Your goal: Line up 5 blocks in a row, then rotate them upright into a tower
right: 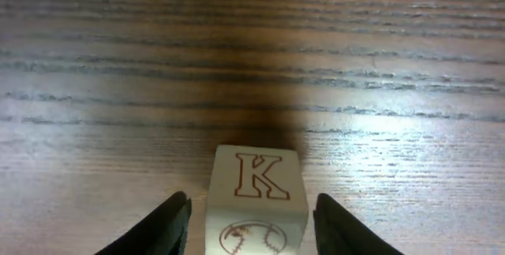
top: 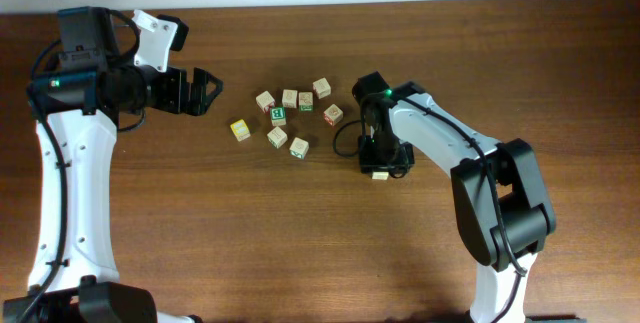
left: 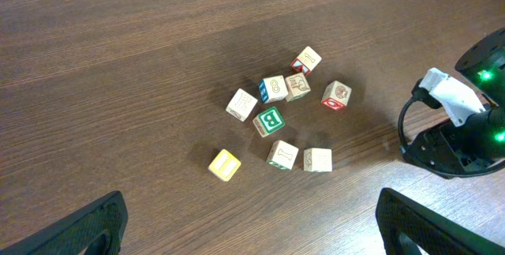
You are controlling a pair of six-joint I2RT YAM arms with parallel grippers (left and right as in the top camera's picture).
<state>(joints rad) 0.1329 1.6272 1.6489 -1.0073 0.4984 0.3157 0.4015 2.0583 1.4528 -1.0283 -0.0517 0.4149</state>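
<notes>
**Entry: K block** point(right: 256, 176)
- Pale wooden cube with a red-outlined K on one side and a round red-outlined drawing on top.
- It stands on the table point(top: 200, 223), to the right of the other cubes and apart from them.
- From overhead, the right arm covers all but a pale sliver of it.

**Right gripper** point(right: 252, 208)
- The jaws are parted, with one finger on each side of the K block.
- A thin strip of table shows at either side, so it is not clamped.

**Left gripper** point(top: 205, 91)
- Spread wide and empty, held above the table's left part, well apart from every cube.

**Group of blocks** point(left: 282, 154)
- Nine cubes lie loosely scattered mid-table, with the upper ones close together.
- The red-faced block point(left: 336, 95) lies nearest the right arm.
- A black cable loop point(top: 345, 143) lies between that block and the right gripper.

**Also in the group**
- A yellow-faced cube point(left: 224, 164) sits at the group's left edge.
- A green B cube point(left: 269, 121) sits in the middle
</notes>
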